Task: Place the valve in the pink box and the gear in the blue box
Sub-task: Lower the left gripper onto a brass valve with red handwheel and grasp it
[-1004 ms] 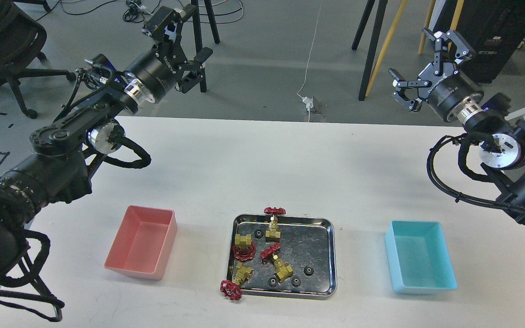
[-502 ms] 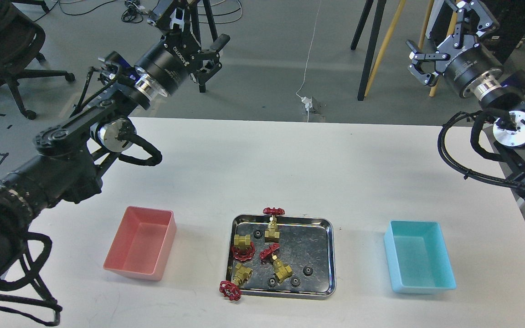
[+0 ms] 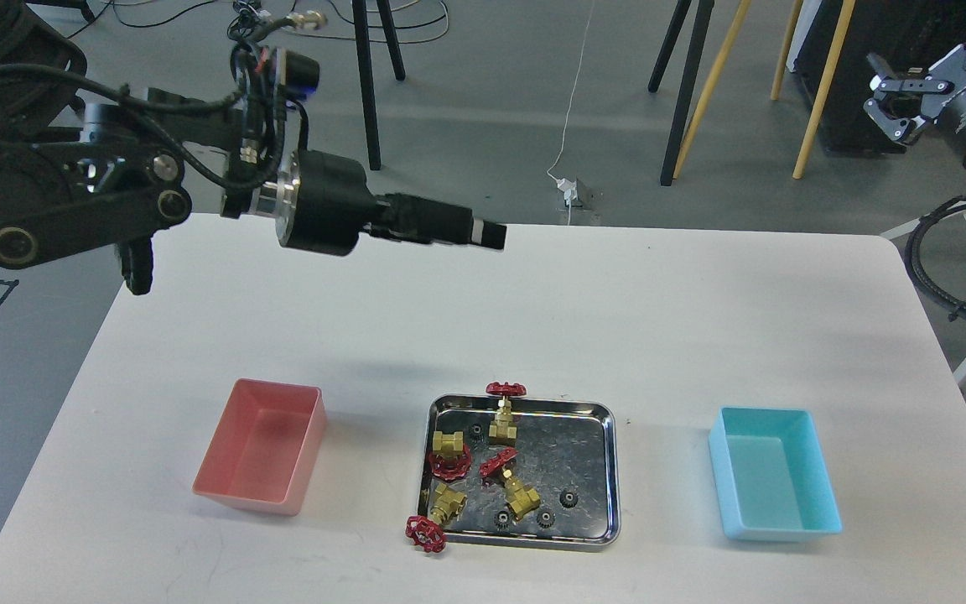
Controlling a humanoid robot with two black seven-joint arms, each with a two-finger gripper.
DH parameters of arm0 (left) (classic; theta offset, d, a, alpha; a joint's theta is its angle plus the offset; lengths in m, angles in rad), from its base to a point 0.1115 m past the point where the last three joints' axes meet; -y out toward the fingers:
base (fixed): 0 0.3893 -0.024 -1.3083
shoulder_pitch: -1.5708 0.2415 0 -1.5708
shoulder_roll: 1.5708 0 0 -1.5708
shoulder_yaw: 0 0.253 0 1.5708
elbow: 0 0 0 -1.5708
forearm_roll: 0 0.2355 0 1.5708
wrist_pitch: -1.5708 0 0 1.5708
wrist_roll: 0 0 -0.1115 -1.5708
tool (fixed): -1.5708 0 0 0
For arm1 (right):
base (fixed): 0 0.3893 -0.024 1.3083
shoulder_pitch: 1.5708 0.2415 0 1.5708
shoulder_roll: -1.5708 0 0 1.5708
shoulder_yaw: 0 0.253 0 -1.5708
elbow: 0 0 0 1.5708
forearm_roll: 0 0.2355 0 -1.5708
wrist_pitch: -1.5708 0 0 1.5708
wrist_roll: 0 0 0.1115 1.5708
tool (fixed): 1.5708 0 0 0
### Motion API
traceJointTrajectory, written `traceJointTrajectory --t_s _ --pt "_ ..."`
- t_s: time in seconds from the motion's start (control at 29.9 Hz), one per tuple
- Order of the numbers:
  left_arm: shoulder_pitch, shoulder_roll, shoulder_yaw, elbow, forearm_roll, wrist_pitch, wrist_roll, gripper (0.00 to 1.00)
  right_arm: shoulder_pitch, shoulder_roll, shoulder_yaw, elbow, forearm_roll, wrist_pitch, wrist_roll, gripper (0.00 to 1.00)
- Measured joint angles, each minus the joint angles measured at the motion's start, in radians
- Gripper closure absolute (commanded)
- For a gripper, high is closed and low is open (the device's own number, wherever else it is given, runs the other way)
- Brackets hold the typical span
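Observation:
Four brass valves with red handwheels lie in a steel tray (image 3: 610,470): one at the back (image 3: 501,413), one at the left (image 3: 448,448), one in the middle (image 3: 512,486), and one at the front left (image 3: 441,508) with its wheel over the rim. Several small black gears, such as this one (image 3: 568,498), lie among them. The pink box (image 3: 261,445) stands empty left of the tray. The blue box (image 3: 772,482) stands empty to the right. My left gripper (image 3: 487,234) hovers over the table's back half, pointing right, side-on. My right gripper (image 3: 927,71) is open, high at the top right, off the table.
The white table (image 3: 617,319) runs on in front of the tray and boxes to the picture's bottom edge. Beyond its far edge are black tripod legs (image 3: 680,92), yellow poles (image 3: 818,92) and floor cables (image 3: 568,189).
My left arm swung in from the back left and now reaches out level over the table. My right arm rose and pulled away to the top right corner. Tray and boxes unchanged.

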Motion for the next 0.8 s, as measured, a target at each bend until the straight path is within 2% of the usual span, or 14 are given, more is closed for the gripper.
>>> traceJointTrajectory --t_s 0.13,0.3,0.54,0.8 --pt "-0.148 -0.186 0.231 -0.015 0.03 0.003 0.0 0.0 -0.001 -0.021 0.0 -0.026 0.004 0.0 0.0 0.01" --pt "-0.177 -0.339 0.401 0.007 0.097 0.028 0.0 0.0 -0.002 -0.029 0.0 -0.067 0.004 0.0 0.0 0.01" --pt "-0.117 -0.418 0.47 0.071 0.112 0.113 0.0 0.0 -0.013 -0.025 -0.001 -0.105 0.004 0.0 -0.001 0.01" --pt "0.0 -0.44 0.473 0.185 0.113 0.145 0.0 0.0 -0.013 -0.018 0.001 -0.105 0.006 0.0 0.0 0.01"
